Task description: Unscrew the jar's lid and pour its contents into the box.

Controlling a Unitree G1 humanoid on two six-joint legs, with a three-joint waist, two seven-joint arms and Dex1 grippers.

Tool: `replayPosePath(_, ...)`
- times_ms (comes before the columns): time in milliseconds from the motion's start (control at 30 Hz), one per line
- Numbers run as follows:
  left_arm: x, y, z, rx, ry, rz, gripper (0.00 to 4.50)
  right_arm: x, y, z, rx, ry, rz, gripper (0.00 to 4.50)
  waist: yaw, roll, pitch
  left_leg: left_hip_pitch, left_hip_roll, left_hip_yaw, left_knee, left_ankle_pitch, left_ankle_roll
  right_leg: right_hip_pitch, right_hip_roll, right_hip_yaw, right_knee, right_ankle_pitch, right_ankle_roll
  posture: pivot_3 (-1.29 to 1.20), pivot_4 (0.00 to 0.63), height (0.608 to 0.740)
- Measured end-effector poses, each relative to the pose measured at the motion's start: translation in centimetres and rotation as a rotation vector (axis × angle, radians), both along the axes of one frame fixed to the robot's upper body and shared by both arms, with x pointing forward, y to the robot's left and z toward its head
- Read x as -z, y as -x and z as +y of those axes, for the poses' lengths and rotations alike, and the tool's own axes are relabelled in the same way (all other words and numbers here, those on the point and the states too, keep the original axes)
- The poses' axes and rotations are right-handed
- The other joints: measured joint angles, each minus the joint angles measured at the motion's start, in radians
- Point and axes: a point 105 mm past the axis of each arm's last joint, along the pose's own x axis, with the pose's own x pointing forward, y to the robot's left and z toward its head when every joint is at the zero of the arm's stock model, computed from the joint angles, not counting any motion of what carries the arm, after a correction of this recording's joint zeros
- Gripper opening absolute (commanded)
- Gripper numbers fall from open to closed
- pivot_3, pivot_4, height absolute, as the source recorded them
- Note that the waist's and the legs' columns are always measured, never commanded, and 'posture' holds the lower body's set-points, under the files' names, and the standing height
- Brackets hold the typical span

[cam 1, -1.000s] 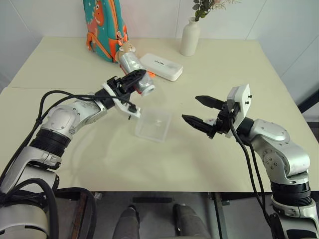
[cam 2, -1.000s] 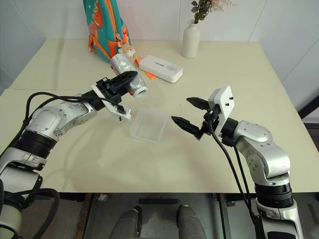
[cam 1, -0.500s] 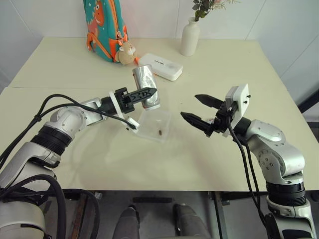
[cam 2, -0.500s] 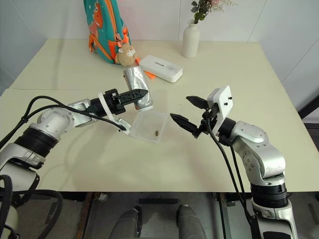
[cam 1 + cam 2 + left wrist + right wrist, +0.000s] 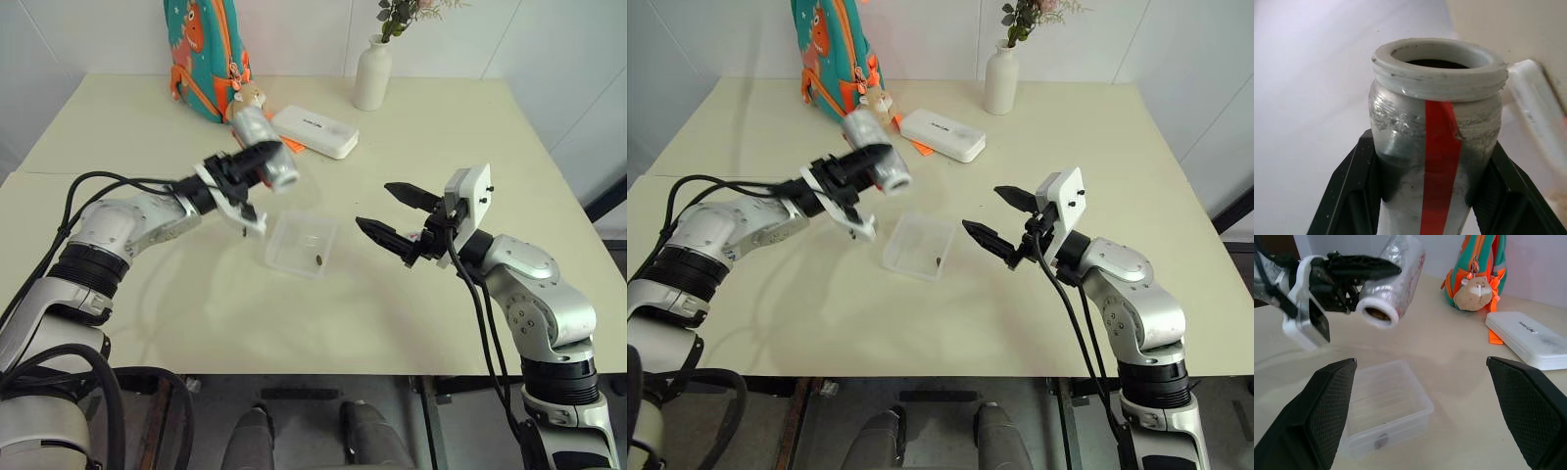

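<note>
- The left gripper point(image 5: 257, 157) is clamped on the jar point(image 5: 265, 160), holding it in the air above the table point(image 5: 147, 117), up and to the left of the box point(image 5: 301, 245).
- The jar is tipped with its open mouth down towards the box; no lid on it. A red stripe runs down its side – no writing on it can be read.
- The box sits on the table between the two arms, with one small dark bit of the contents point(image 5: 319, 259) inside.
- The right gripper point(image 5: 390, 216) hangs just right of the box, fingers wide apart and empty.
- A white case point(image 5: 315, 130) behind carries small dark print – too small to read.
</note>
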Motion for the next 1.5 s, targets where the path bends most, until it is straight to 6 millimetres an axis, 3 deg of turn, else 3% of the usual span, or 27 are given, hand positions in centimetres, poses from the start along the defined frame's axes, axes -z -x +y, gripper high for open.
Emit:
replayPosePath(100, -1.2, -1.4, 2.8, -0.098, 0.404, 0.264, 1.95, 0.2, 0.0, 0.0, -0.009, 0.006, 0.007, 4.47, 0.0, 0.0, 0.0, 0.0, 0.0, 0.0, 0.002, 0.0, 0.0, 0.0, 0.0, 0.0, 0.002, 0.0, 0.0, 0.0, 0.15, 0.74)
replayPosePath(133, -1.1, -2.1, 4.2, -0.116, 0.642, 0.427, 1.95, 0.3, 0.1, -0.1, -0.02, 0.025, 0.006, 4.47, 0.0, 0.001, 0.0, 0.0, 0.0, 0.0, 0.003, 0.0, 0.0, 0.001, 0.0, 0.0, 0.003, 0.0, -0.001, 0.0, 0.15, 0.74)
replayPosePath(200, -0.1, -2.4, 5.8, -0.125, 0.838, 0.595, 1.95, 0.4, 0.2, 0.0, -0.039, 0.051, -0.001, 4.47, -0.004, 0.001, 0.0, 0.0, 0.0, 0.0, 0.005, 0.0, 0.0, 0.0, 0.0, 0.0, 0.004, 0.0, -0.001, 0.0, 0.15, 0.74)
replayPosePath(267, 1.1, -2.8, 8.4, -0.127, 1.157, 0.793, 1.95, 0.8, 0.4, -0.1, -0.082, 0.11, -0.004, 4.47, -0.009, 0.0, 0.0, 0.0, 0.001, -0.002, 0.009, 0.0, 0.0, 0.001, 0.002, 0.0, 0.006, 0.0, 0.0, 0.0, 0.15, 0.74)
replayPosePath(333, 1.5, -2.8, 10.8, -0.139, 1.357, 0.862, 1.95, 1.0, 0.5, -0.1, -0.116, 0.14, -0.003, 4.47, -0.014, 0.0, 0.0, 0.0, 0.001, -0.003, 0.011, 0.0, 0.0, 0.002, 0.002, 0.0, 0.007, 0.0, 0.0, 0.0, 0.15, 0.74)
replayPosePath(500, 3.3, -2.0, 17.8, -0.208, 1.746, 0.846, 1.95, 0.5, 0.2, -0.5, -0.18, 0.198, -0.027, 4.47, -0.03, 0.0, 0.0, 0.004, 0.001, -0.003, 0.011, 0.0, 0.001, 0.006, 0.002, 0.0, 0.006, 0.002, 0.001, 0.0, 0.15, 0.74)
replayPosePath(633, 5.2, -1.1, 21.7, -0.318, 1.803, 0.779, 1.95, 0.9, 0.3, -0.2, -0.234, 0.226, -0.011, 4.47, -0.029, 0.0, 0.0, 0.004, 0.001, -0.003, 0.011, 0.0, 0.0, 0.006, 0.002, 0.0, 0.005, 0.002, 0.001, 0.0, 0.15, 0.74)
replayPosePath(800, 7.3, 0.0, 23.9, -0.349, 1.794, 0.693, 1.95, 1.1, 0.4, 0.5, -0.269, 0.253, -0.011, 4.47, -0.025, 0.0, -0.001, 0.003, 0.001, -0.003, 0.01, 0.0, 0.0, 0.006, 0.002, -0.001, 0.004, 0.002, 0.001, 0.0, 0.15, 0.74)
replayPosePath(900, 8.9, 0.5, 24.4, -0.385, 1.773, 0.683, 1.95, 1.2, 0.4, 0.6, -0.272, 0.256, -0.007, 4.47, -0.024, 0.0, 0.0, 0.003, 0.001, -0.003, 0.01, 0.0, 0.0, 0.006, 0.002, -0.001, 0.004, 0.002, 0.001, 0.0, 0.15, 0.74)
replayPosePath(1167, 9.5, 0.8, 23.6, -0.292, 1.779, 0.7, 1.95, 1.2, 0.2, 0.6, -0.257, 0.253, -0.009, 4.47, -0.024, -0.001, -0.001, 0.003, 0.001, -0.003, 0.01, 0.0, 0.0, 0.006, 0.002, -0.001, 0.004, 0.002, 0.0, 0.0, 0.15, 0.74)
replayPosePath(1233, 9.6, 0.8, 23.6, -0.27, 1.799, 0.711, 2.69, 1.2, 0.2, 0.6, -0.253, 0.252, -0.009, 4.5, -0.026, -0.001, -0.001, 0.003, 0.001, -0.003, 0.01, 0.0, 0.0, 0.006, 0.002, -0.001, 0.004, 0.002, 0.0, 0.0, 0.15, 0.74)
replayPosePath(1433, 10.7, 1.6, 24.1, -0.255, 1.867, 0.738, 4.32, 1.1, 0.2, 0.8, -0.247, 0.241, -0.009, 4.5, -0.029, -0.001, -0.001, 0.003, 0.001, -0.003, 0.009, 0.0, 0.0, 0.006, 0.002, -0.001, 0.004, 0.002, 0.0, 0.0, 0.15, 0.74)
replayPosePath(1500, 11.1, 2.1, 24.3, -0.274, 1.855, 0.741, 4.49, 1.1, 0.2, 0.9, -0.25, 0.236, -0.009, 4.5, -0.028, -0.001, -0.001, 0.003, 0.001, -0.003, 0.009, 0.0, 0.0, 0.006, 0.002, -0.001, 0.004, 0.002, 0.0, 0.0, 0.15, 0.74)
